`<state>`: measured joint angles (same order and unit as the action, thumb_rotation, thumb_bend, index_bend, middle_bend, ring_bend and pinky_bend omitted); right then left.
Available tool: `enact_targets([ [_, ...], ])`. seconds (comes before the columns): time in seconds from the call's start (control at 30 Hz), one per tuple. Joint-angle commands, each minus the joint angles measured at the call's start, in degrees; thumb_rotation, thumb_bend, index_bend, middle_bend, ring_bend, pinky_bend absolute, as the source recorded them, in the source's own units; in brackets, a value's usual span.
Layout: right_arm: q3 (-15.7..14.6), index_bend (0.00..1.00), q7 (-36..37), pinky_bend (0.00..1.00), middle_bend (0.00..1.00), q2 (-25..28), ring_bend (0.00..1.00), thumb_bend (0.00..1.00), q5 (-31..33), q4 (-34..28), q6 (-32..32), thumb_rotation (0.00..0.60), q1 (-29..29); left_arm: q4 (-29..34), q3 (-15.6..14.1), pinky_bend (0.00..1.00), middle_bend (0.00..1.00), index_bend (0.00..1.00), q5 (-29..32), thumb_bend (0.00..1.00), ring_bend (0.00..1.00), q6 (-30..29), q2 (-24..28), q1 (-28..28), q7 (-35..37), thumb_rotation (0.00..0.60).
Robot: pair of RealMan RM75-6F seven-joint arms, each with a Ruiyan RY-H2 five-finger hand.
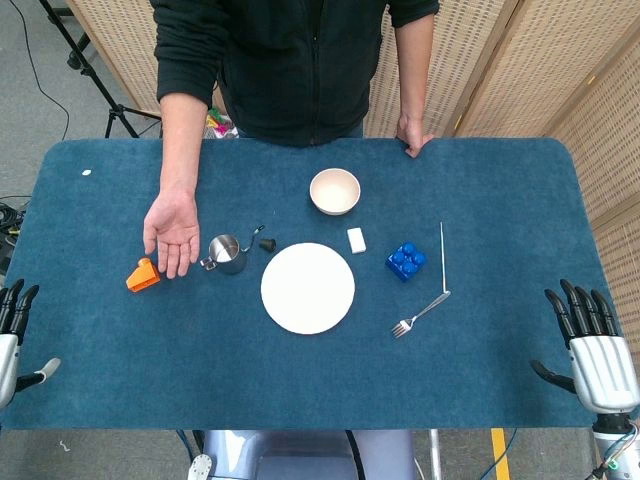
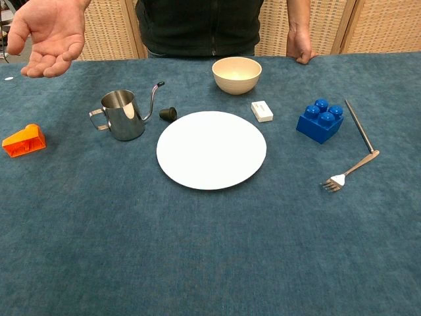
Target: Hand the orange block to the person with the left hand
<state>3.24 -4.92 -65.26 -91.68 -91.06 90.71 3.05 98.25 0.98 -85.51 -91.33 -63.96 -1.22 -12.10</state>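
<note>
White plate (image 2: 211, 149) sits mid-table. Small metal kettle (image 2: 121, 115) w/ thin spout is left of it, black cap (image 2: 168, 113) between. Cream bowl (image 2: 237, 74) behind. White eraser (image 2: 262, 110), blue toy brick (image 2: 320, 120) & fork (image 2: 355, 163) lie on the right.

Both views are evenly and brightly lit from overhead, sharp throughout, with only short soft shadows under objects on the bench (image 1: 120, 350), mild glare on the steel pitcher (image 2: 122, 115), and no noticeable blur or edge distortion.
</note>
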Motion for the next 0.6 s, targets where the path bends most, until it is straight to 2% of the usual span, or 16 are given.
enact_targets([
  [0.03,0.1,0.00,0.2,0.00,0.00,0.0,0.00,0.00,0.2,0.0,0.1,0.600,-0.1,-0.4,0.1,0.00,0.00,0.00,-0.4,0.00,0.00,-0.3,-0.3,0.1,0.1,0.600],
  [0.27,0.2,0.00,1.0,0.00,0.00,0.3,0.00,0.00,0.6,-0.4,-0.1,0.600,-0.1,-0.6,0.3,0.00,0.00,0.00,0.0,0.00,0.00,1.3,-0.2,-0.3,1.5,0.600],
  [0.37,0.3,0.00,1.6,0.00,0.00,0.6,0.00,0.00,0.9,-0.6,-0.2,0.600,-0.1,-2.1,1.6,0.00,0.00,0.00,1.3,0.00,0.00,3.1,-0.8,-1.6,3.8,0.600],
  [0.6,0.9,0.00,2.4,0.00,0.00,0.8,0.00,0.00,2.5,-0.5,-1.1,0.600,0.1,-13.1,6.8,0.00,0.00,0.00,9.2,0.00,0.00,17.1,-5.8,-9.9,11.2,0.600],
])
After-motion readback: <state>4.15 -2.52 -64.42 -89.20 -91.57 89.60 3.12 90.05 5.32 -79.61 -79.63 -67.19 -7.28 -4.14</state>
